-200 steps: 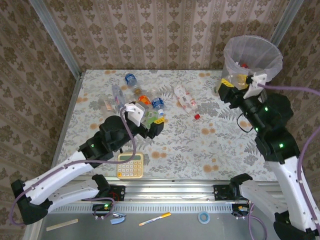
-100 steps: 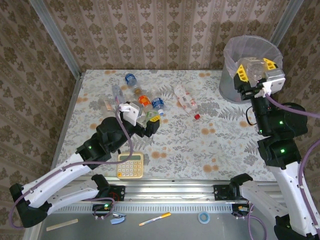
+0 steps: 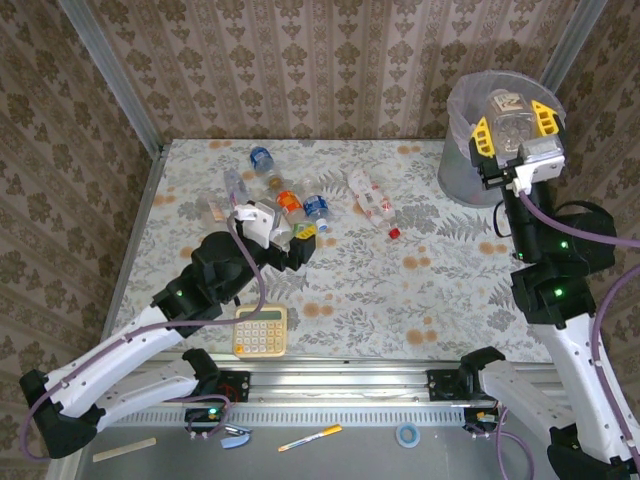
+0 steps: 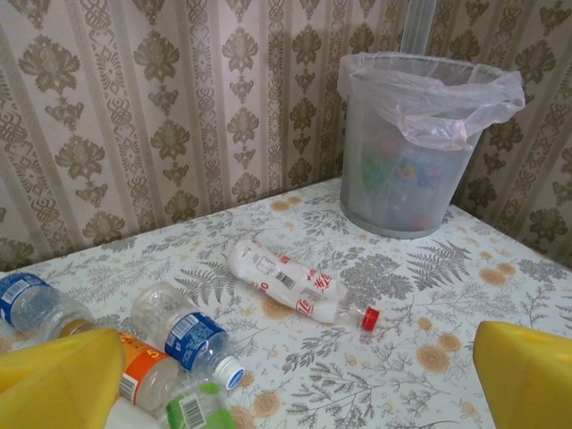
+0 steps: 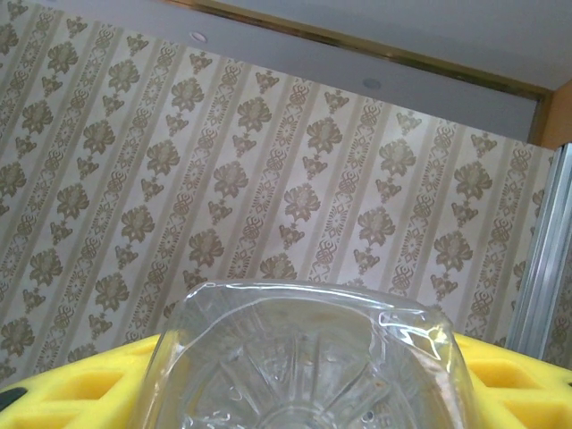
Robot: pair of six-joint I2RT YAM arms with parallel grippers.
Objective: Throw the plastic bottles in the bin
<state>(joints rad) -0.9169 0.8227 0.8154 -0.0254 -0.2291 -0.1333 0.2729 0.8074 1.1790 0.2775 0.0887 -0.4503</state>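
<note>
My right gripper [image 3: 511, 125] is shut on a clear plastic bottle [image 3: 507, 108], held up over the bin [image 3: 458, 182], a grey wastebasket with a pinkish liner. The right wrist view looks at that bottle's ribbed base [image 5: 308, 366] between yellow fingers [image 5: 76, 386]. My left gripper [image 3: 300, 238] is open, high over a cluster of plastic bottles [image 3: 290, 203] at mid-table. In the left wrist view a blue-labelled bottle [image 4: 183, 329], an orange-labelled one [image 4: 136, 375] and a green-labelled one [image 4: 192, 411] lie by my left finger [image 4: 54, 380]. A white bottle [image 4: 284, 281] with a red cap lies beyond, and the bin [image 4: 407, 170] stands further back.
A yellow calculator [image 3: 261, 330] lies near the front edge by the left arm. Patterned walls close the table at the back and sides. More bottles [image 3: 262, 158] lie toward the far left. A pen [image 3: 310, 438] and a tape roll [image 3: 407, 434] sit below the rail.
The right gripper rose from beside the bin and now holds the clear bottle over its mouth. The left gripper crept a little toward the bottle cluster.
</note>
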